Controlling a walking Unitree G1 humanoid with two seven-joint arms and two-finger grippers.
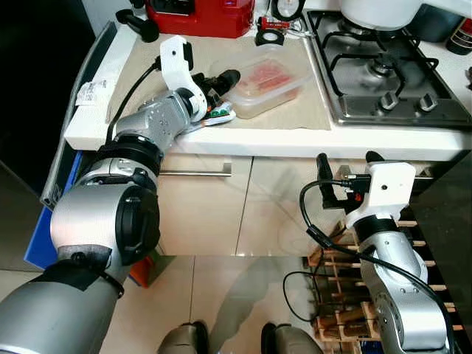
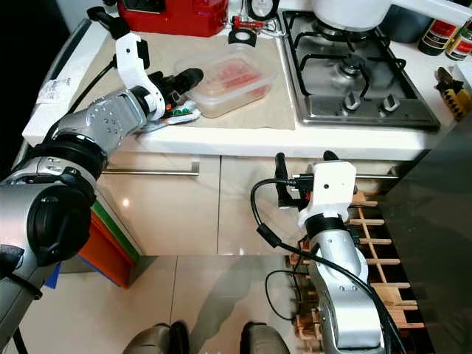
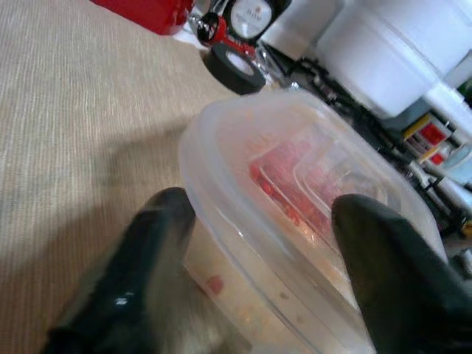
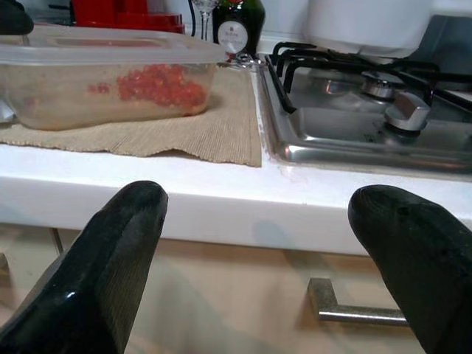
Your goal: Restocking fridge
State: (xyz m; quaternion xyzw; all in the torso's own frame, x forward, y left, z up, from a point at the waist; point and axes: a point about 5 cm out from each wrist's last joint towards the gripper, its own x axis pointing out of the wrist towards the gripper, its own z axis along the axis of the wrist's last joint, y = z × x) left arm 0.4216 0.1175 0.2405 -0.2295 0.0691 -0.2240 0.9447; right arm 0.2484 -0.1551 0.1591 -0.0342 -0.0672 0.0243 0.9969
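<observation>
**Container on the mat beside the hob**

The left gripper [image 1: 223, 78] straddled the plastic container [image 1: 264, 86], fingers spread. Tape roll [image 1: 271, 35] and red appliance [image 1: 199, 16] stood behind the container; the hob [image 1: 387, 66] just beside. The right gripper [image 1: 346, 163] hovered spread below the counter edge [image 1: 310, 140].

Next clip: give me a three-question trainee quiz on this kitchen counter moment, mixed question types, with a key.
1. True or false: the left gripper has its open fingers around one end of the clear plastic container.
2. What does the container sit on?
A. the gas hob
B. the beige mat
C. the floor
3. Fill in: the right gripper is held in front of the cabinet fronts, below the ____ edge.

Key:
1. True
2. B
3. Countertop; its fingers are open and hold nothing.
</observation>
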